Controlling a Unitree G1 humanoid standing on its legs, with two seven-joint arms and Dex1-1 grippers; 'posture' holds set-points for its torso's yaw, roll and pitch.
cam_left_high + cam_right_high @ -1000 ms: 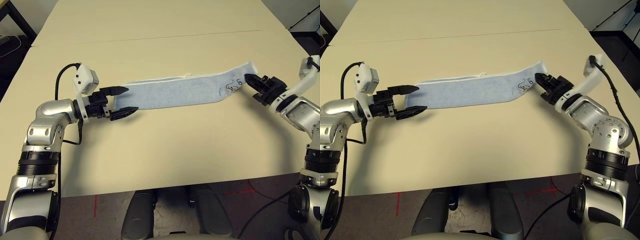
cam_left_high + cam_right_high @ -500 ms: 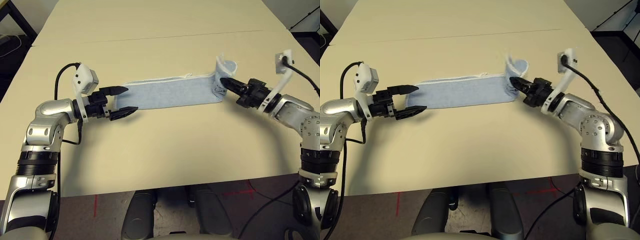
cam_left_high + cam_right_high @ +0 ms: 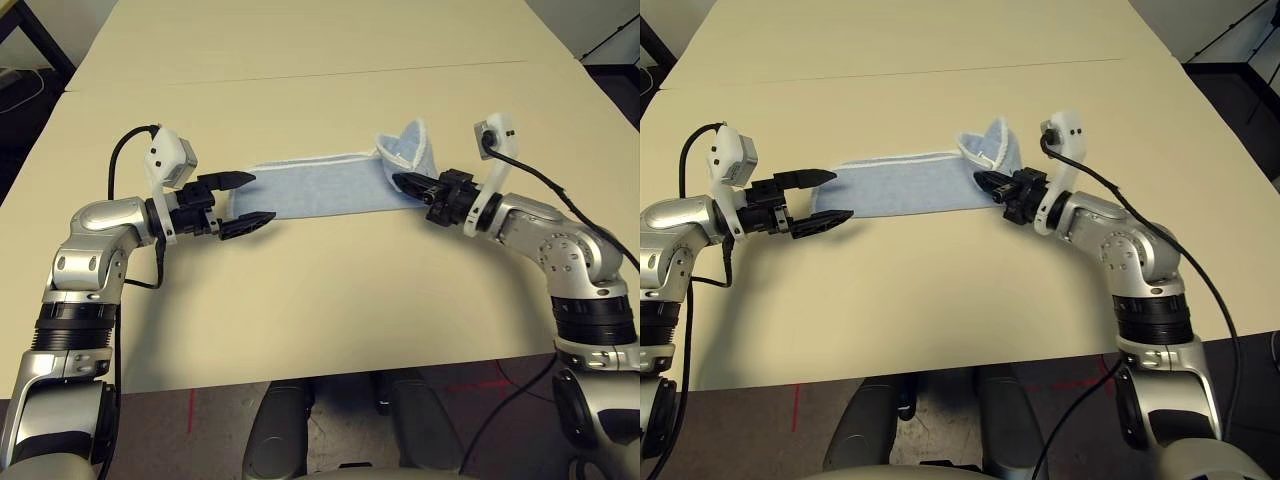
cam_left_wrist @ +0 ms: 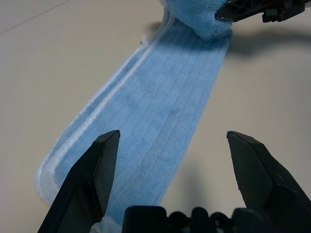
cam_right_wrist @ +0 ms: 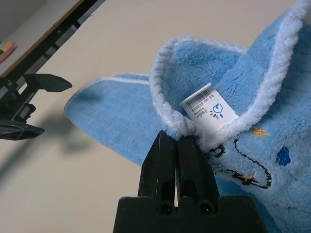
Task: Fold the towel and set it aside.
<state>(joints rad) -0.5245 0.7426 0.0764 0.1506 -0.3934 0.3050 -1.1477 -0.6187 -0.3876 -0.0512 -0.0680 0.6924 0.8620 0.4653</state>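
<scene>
Up close, right claw (image 5: pixel 177 145) pinched on the towel's (image 3: pixel 330 185) white hem beside a barcode tag (image 5: pixel 208 108) — left claw (image 3: pixel 248 201) spread wide.

the towel (image 3: pixel 330 187) lies on the table (image 3: pixel 330 300), left gripper (image 3: pixel 247 203) at nine o'clock, right gripper (image 3: pixel 405 182) at three (end lifted).

towel (image 3: pixel 905 185) – long strip flat on table (image 3: pixel 940 290), right end lifted, curled | right gripper (image 3: pixel 983 181) pinching that raised end | left gripper (image 3: pixel 828 197) – fingers spread at towel's left end
</scene>
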